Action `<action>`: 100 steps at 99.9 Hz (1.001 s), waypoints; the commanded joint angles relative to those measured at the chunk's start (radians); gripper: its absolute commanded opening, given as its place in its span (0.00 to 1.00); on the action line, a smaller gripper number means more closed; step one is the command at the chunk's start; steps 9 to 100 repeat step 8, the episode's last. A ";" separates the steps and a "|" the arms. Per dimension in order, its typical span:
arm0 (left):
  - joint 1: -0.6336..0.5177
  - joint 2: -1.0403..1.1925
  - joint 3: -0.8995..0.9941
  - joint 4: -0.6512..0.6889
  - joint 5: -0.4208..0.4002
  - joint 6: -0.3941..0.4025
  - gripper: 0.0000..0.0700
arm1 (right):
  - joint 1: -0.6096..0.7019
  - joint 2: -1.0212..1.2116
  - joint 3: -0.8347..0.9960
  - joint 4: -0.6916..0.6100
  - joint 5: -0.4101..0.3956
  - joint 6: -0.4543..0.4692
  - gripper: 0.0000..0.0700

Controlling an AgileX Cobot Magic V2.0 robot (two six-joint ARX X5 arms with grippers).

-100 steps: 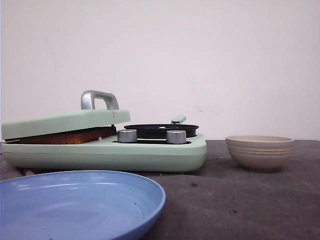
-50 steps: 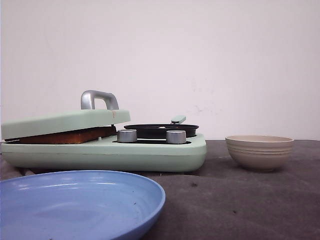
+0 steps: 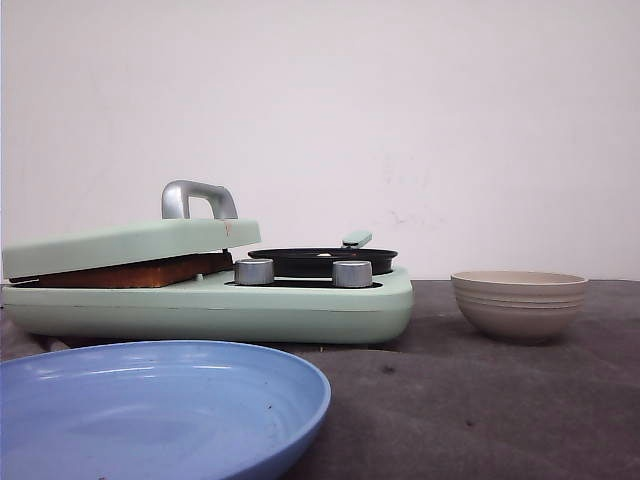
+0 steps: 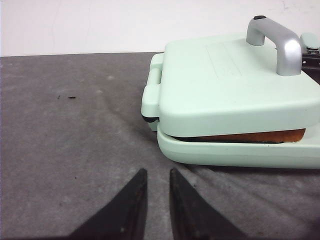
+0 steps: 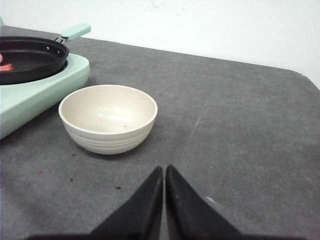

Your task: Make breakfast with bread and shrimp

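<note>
Grey felt table [image 3: 480,400], plain white wall [image 3: 400,100] behind, left jaws [image 4: 156,179] slightly parted, right jaws [image 5: 164,175] closed, both empty

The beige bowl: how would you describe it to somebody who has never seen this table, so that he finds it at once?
Find the large mint-green cooker on the dark grey table. To the right of it, apart from it, stands the beige bowl, empty inside in the right wrist view. Unlike the flat blue plate nearer the camera, it is small, deep and pale, with ribs around its wall.
</note>
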 commanded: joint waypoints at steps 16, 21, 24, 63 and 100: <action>0.002 0.000 -0.018 -0.004 0.003 -0.001 0.00 | 0.000 -0.001 -0.004 0.012 0.000 0.014 0.00; 0.002 0.000 -0.018 -0.004 0.003 -0.001 0.00 | 0.000 -0.001 -0.004 0.012 0.000 0.014 0.00; 0.002 0.000 -0.018 -0.004 0.003 -0.001 0.00 | 0.000 -0.001 -0.004 0.012 0.000 0.014 0.00; 0.002 0.000 -0.018 -0.004 0.003 -0.001 0.00 | 0.000 -0.001 -0.004 0.012 0.000 0.014 0.00; 0.002 0.000 -0.018 -0.004 0.003 -0.001 0.00 | 0.000 -0.001 -0.004 0.012 0.000 0.014 0.00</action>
